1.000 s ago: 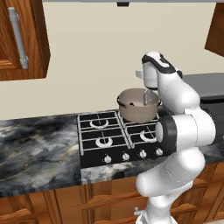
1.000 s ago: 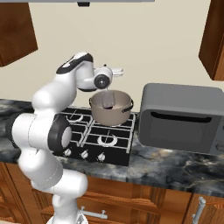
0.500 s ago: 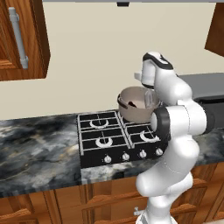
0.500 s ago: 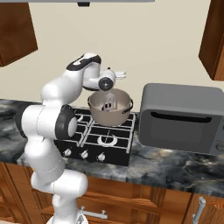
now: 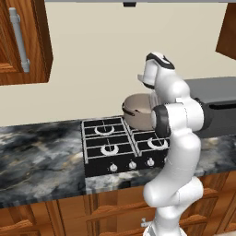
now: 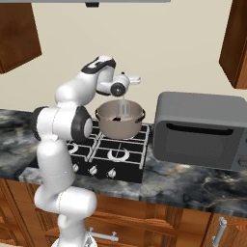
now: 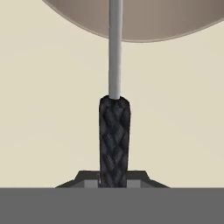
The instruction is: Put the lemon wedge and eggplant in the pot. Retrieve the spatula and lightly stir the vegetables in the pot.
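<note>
The taupe-grey pot [image 6: 111, 126] stands on the back right burner, with its rim [image 7: 144, 37] at the top of the hand view. My gripper [image 6: 123, 95] hangs just above it, shut on the spatula [image 6: 123, 109]. The spatula points straight down into the pot. In the hand view its woven dark handle [image 7: 114, 140] rises between my fingertips [image 7: 89, 178], and a grey shaft [image 7: 115, 48] runs on toward the pot. A dark lump inside the pot looks like the eggplant [image 6: 116, 117]. From the left, my own arm covers part of the pot [image 5: 137, 110].
The black gas stove [image 6: 116, 155] has its knobs along the front edge. A grey microwave [image 6: 202, 130] stands close to the right of the pot. Wooden wall cabinets [image 5: 23, 41] hang above on both sides. Dark marble counter [image 5: 41, 156] stretches left of the stove.
My elbow has swung round and my hand has shifted slightly across the pot, carrying the spatula with it. The pot has shifted slightly to the left.
</note>
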Controlling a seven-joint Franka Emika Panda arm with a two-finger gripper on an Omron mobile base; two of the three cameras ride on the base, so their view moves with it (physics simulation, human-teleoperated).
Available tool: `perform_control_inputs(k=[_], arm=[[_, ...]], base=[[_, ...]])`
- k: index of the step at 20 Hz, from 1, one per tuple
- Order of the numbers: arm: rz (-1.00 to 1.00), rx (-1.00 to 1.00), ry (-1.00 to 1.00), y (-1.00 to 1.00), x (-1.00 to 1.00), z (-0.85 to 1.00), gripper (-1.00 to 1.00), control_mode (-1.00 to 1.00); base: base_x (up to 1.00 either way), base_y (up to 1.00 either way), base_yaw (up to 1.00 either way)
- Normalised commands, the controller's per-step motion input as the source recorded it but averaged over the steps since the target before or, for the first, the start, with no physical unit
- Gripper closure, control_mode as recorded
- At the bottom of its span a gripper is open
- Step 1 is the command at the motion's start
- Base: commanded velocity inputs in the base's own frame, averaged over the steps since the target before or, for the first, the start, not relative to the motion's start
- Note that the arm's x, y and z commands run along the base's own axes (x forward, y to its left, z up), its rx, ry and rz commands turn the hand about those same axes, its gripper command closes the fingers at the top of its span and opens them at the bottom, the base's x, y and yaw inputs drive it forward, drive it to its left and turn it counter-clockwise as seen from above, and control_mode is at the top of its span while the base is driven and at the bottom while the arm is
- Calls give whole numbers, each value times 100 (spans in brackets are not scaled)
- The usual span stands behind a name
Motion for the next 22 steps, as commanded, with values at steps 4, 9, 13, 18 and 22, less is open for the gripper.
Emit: perform_control_inputs(k=[4, 9, 13, 18, 22], arm=[[-3, 0, 0, 0, 39, -8, 100, -100], [-3, 0, 0, -1, 22, -26, 100, -100], [-3, 0, 0, -2, 17, -33, 100, -100], [0, 0, 0, -9, 18, -36, 100, -100], [0, 0, 0, -6, 10, -40, 100, -100]], base=[[0, 0, 0], [0, 0, 0], [0, 0, 0], [0, 0, 0], [0, 0, 0]])
